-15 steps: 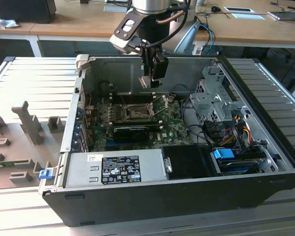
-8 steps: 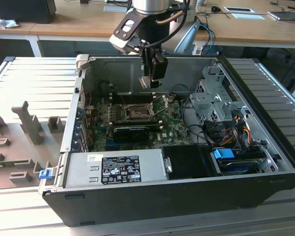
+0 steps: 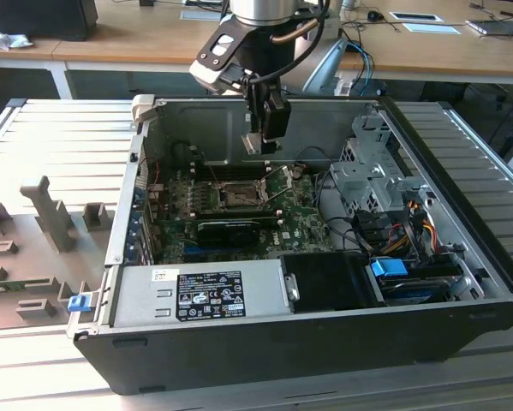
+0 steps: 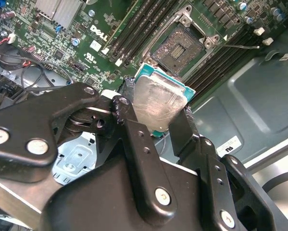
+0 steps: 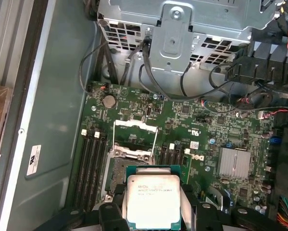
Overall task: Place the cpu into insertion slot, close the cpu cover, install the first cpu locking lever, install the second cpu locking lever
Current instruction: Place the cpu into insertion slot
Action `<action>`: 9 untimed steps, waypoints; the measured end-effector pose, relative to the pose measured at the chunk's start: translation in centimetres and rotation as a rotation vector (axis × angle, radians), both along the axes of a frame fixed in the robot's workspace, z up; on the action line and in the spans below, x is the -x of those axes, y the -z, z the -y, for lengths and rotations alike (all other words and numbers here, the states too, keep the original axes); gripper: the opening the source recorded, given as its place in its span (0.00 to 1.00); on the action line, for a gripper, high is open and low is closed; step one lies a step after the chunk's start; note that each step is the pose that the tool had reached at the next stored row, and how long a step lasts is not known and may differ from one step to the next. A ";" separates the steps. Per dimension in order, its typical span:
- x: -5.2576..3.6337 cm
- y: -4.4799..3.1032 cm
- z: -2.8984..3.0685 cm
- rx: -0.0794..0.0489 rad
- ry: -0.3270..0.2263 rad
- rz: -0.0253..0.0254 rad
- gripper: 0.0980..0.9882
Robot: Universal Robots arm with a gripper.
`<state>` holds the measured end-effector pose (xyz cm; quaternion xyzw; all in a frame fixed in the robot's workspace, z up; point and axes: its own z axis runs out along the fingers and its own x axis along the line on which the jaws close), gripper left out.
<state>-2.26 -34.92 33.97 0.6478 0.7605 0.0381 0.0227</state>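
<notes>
My gripper hangs over the green motherboard inside an open computer case. It is shut on the cpu, a thin square chip with a pale silver face and a teal edge, held flat between the two black fingers. The insertion slot lies bare and dark below the chip, a short way off. In the first wrist view the cpu hides part of the insertion slot. The cpu cover, a thin silvery frame, is swung up and open beyond the socket.
A grey metal drive cage with loose cables stands beside the board. Long black memory slots flank the socket. The power supply and a black box line the case's near wall. Case walls enclose everything.
</notes>
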 end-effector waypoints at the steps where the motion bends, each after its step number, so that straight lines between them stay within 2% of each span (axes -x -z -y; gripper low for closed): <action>1: 0.00 0.01 0.00 0.000 0.002 0.0000 0.49; 9: 0.00 0.05 0.00 0.000 0.017 0.0000 0.49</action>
